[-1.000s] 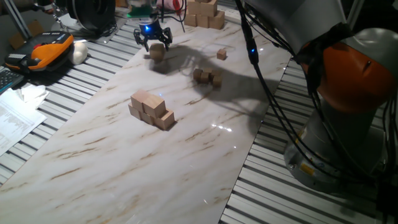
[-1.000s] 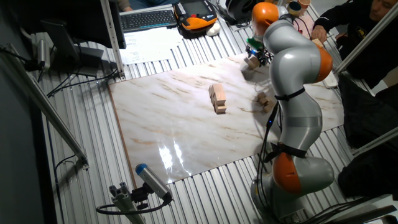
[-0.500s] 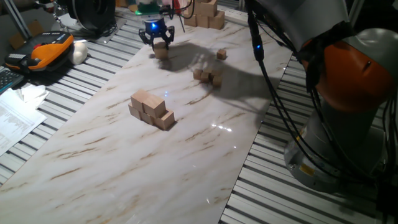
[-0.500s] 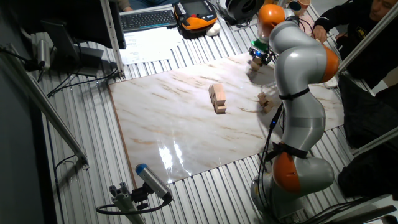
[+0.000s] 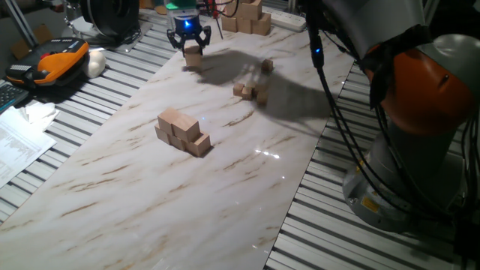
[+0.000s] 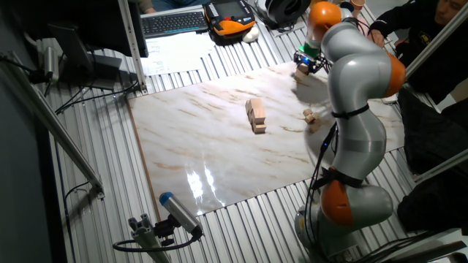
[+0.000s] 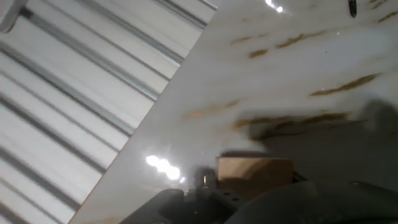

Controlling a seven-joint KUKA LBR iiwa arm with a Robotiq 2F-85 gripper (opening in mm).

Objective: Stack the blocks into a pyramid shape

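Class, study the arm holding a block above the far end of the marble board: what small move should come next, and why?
Probably carry the held block toward the partial stack mid-board. The end effector grips it off the surface, far from that stack, which looks unfinished.

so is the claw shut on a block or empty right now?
Shut on a block. The claw hangs over the far end of the table with the block between its fingers; the hand view shows the same block held above the marble.

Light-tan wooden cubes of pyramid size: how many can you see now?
More than ten, probably: one light-tan wooden cube in the pincer over the far end of the marble board; about five packed in the mid-board stack, hard to separate; the rest in the pile at the far edge.
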